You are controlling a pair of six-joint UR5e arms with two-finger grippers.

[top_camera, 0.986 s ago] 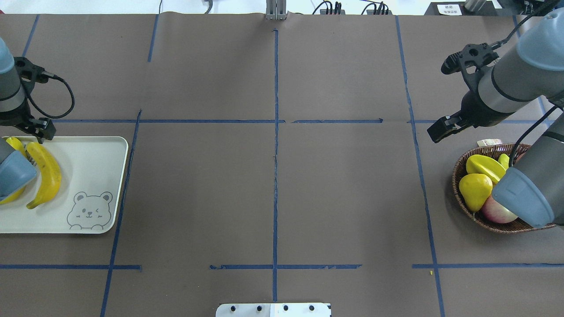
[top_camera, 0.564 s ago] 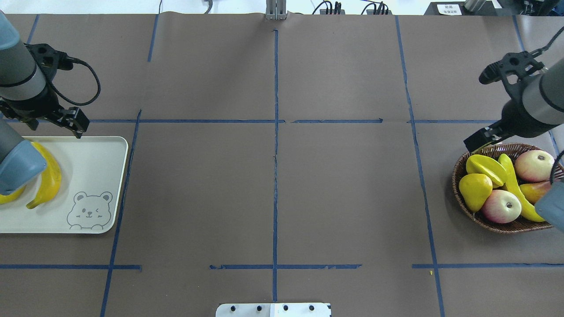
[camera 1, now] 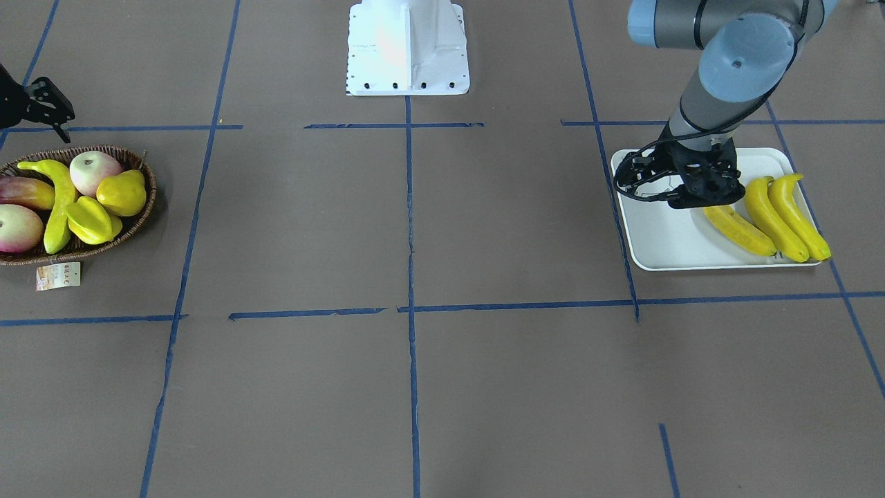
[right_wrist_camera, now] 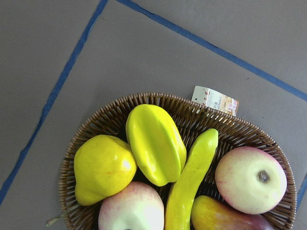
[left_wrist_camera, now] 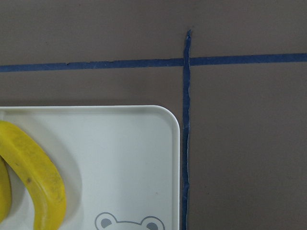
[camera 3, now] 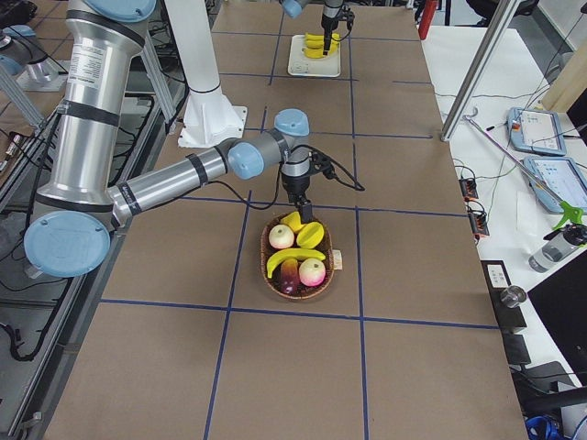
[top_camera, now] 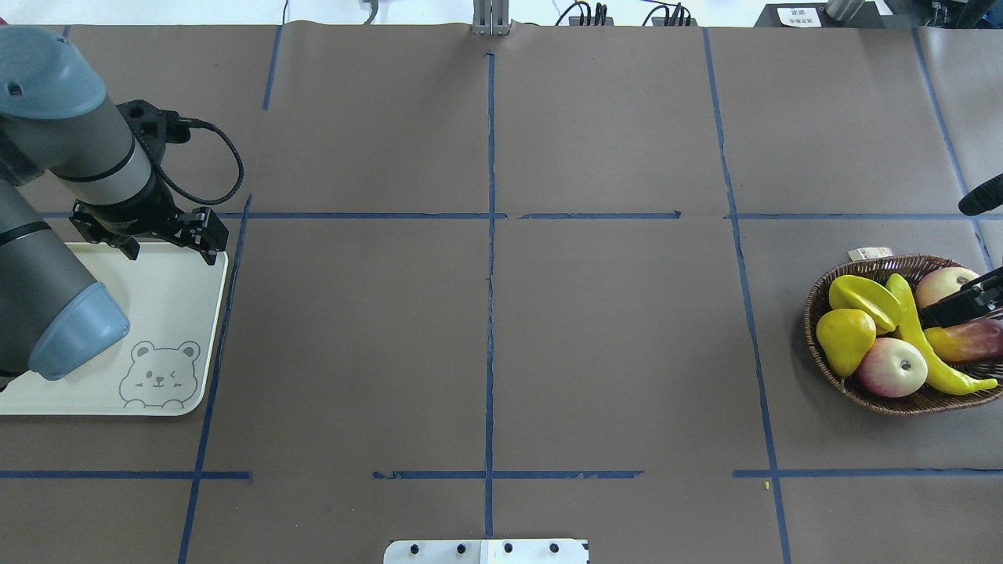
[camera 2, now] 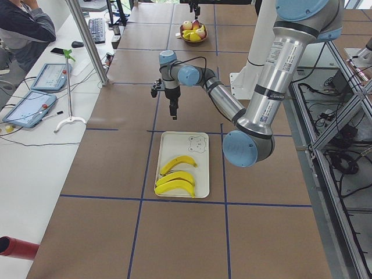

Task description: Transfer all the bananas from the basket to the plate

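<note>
Three yellow bananas lie side by side on the pale plate, at the end away from its bear drawing; my left arm hides them from overhead. A fourth banana lies in the brown wicker basket among other fruit, and it also shows in the right wrist view as a banana. My left gripper hangs open and empty over the plate's far right corner. Over the basket's far right side, my right gripper looks open with nothing in it.
The basket also holds a starfruit, a yellow pear, two apples and a mango. A paper tag lies by its rim. Blue tape lines cross the brown table cover. The robot's base stands at the table's edge.
My left gripper slid right along the plate's far edge to its corner. The right arm swung right, from beside the basket to over its right side.
</note>
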